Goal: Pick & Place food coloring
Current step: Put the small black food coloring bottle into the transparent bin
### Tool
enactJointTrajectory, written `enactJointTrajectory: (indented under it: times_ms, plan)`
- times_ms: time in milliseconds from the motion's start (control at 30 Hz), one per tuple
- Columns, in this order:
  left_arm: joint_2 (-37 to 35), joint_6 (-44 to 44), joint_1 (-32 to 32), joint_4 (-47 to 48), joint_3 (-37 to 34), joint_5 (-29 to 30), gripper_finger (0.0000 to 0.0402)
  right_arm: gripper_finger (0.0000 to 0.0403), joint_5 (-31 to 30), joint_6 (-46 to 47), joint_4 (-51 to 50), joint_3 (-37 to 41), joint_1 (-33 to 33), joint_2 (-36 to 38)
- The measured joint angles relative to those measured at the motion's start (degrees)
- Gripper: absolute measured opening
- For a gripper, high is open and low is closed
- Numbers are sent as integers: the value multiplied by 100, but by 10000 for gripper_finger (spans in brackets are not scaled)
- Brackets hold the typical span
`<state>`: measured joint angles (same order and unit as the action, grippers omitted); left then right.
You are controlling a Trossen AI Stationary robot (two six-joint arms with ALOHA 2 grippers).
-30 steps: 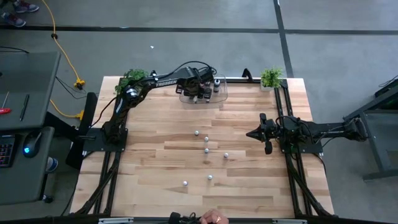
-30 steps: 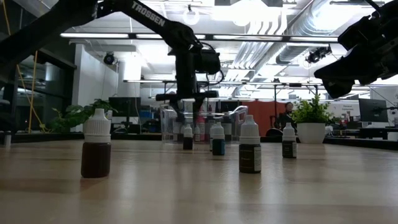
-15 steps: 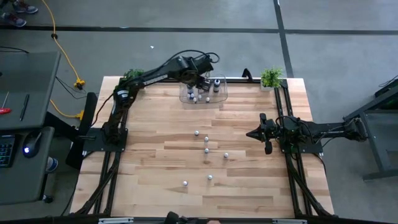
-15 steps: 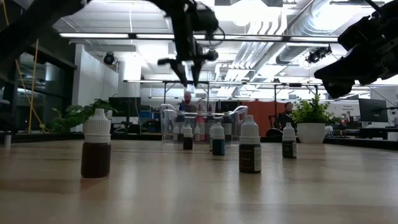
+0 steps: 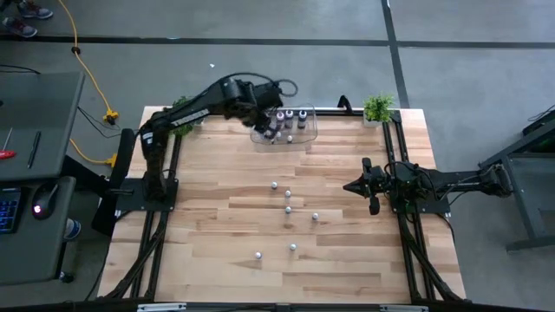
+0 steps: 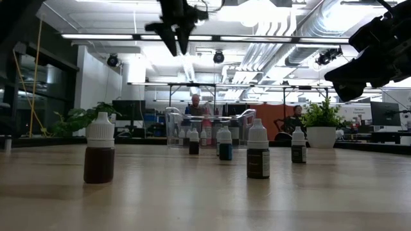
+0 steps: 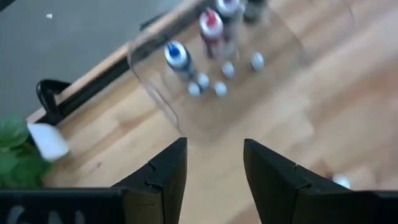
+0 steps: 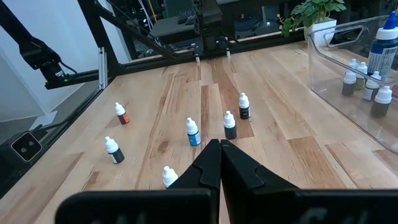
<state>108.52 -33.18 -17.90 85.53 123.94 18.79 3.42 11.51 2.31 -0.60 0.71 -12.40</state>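
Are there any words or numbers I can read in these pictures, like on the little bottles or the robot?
None can be read.
The small bottles on the table have labels, too small to read.
The bigger bottles in the clear bin are blurred; no words show.
The left gripper and right gripper show no writing.

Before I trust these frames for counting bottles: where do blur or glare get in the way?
Left wrist view: motion-blurred, the bottles in the bin smear. Low view: bright ceiling lights backlight the scene, so the left gripper shows as a silhouette; the near bottles stay sharp. Right wrist view: crisp, loose bottles easy to count. High view: evenly lit, but the bottles look tiny.
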Motion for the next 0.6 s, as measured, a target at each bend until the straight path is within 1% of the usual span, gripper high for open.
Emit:
enactJointTrajectory:
  times_ms: [167,300,400,467,567,600]
  plan:
    - [-170,363,477,431,0,-10,152,0,0,0,0,0,0,0]
    - [-300,927,671,383,-183,-11,152,0,0,0,4,0,2,0]
    - [-448,1192,724,154,-572,-69,152,0,0,0,4,1,1,0]
    - [-581,1329,784,-63,-926,-230,152,0,0,1,4,1,1,0]
    - [-909,1684,835,-698,-1598,-536,152,0,0,2,4,2,2,0]
    - [-1016,1878,866,-966,-1835,-727,152,0,2,1,5,0,0,0]
